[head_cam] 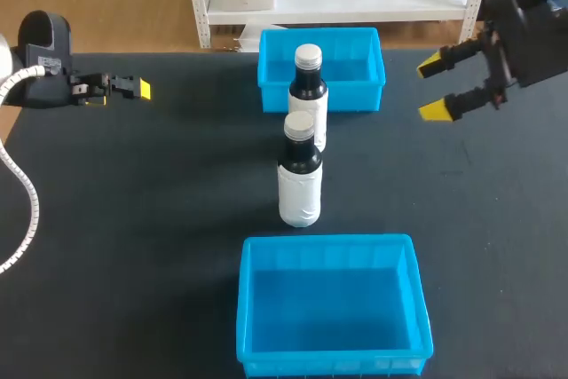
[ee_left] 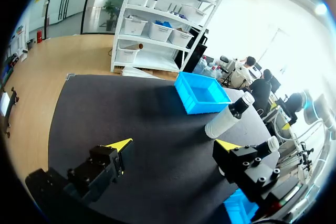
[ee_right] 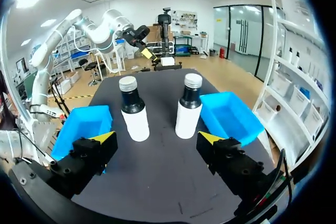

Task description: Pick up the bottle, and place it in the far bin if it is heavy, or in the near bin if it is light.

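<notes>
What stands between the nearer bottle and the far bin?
The other bottle stands upright directly between the nearer bottle and the far bin, just in front of that bin's near wall.

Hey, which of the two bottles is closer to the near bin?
The front bottle, standing just beyond the near bin. The other bottle stands behind it, up by the far bin.

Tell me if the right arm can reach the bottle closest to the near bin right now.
Probably yes. The right gripper is open, and nothing stands between it and that bottle. The second bottle stands apart behind it, so a sideways grasp looks free.
</notes>
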Controlling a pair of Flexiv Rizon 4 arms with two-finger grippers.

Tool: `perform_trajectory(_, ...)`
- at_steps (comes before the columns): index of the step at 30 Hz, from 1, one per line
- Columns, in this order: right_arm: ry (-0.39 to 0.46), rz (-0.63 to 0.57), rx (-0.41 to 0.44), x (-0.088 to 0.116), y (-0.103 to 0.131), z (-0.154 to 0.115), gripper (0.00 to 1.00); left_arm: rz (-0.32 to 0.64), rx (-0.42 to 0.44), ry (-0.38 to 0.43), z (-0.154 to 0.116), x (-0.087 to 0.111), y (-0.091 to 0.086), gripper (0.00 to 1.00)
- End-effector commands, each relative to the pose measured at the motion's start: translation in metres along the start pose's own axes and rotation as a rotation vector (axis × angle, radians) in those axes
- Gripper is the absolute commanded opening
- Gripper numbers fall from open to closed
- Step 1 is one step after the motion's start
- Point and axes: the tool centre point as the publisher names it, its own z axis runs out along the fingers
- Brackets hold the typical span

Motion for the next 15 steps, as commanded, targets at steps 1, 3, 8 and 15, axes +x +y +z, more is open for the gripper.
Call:
perform_trajectory(1,0.016,-0.015,0.038,-0.003,0.008,0.019,1.00,0.000,0.000,0.000,0.000,0.000,0.000,1.00)
perform_trajectory(3,0.014,-0.022,0.006,-0.004,0.011,0.028,1.00,0.000,0.000,0.000,0.000,0.000,0.000,1.00)
perform_trajectory(8,-0.011,-0.027,-0.082,-0.009,0.024,0.052,1.00,0.000,0.000,0.000,0.000,0.000,0.000,1.00)
perform_trajectory(15,-0.028,-0.041,-0.165,-0.022,0.041,0.085,1.00,0.000,0.000,0.000,0.000,0.000,0.000,1.00)
